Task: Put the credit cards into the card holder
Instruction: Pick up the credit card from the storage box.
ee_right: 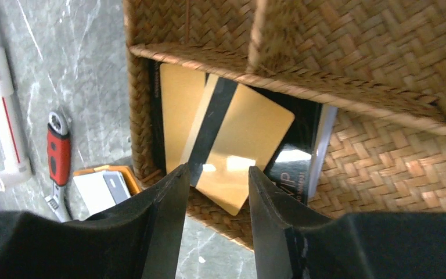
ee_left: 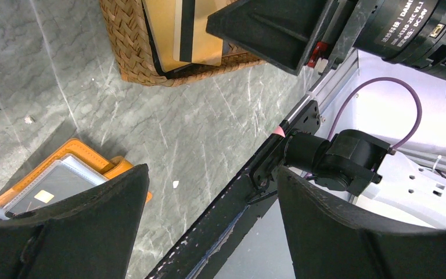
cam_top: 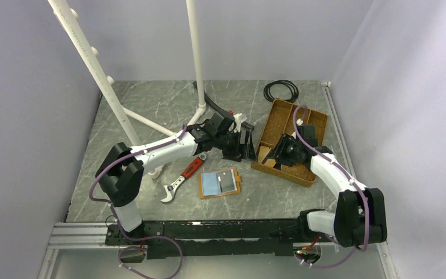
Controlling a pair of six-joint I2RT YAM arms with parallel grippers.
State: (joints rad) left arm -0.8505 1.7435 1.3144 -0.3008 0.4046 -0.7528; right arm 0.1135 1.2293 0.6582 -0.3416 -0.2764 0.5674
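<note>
Credit cards (ee_right: 238, 145), gold w/ black stripe plus a dark one, lie overlapped in an end compartment of woven tray (ee_right: 383, 46). Right gripper (ee_right: 215, 174) hovers just above them, fingers apart. Left gripper (ee_left: 212, 174) is spread wide over table (ee_left: 209, 116) btwn tray & card holder (cam_top: 219, 183), which lies open, flat.

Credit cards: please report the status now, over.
Left gripper open, empty, beside tray. Right gripper open above credit cards, lying in tray. Card holder open on table, wrench beside it.
</note>
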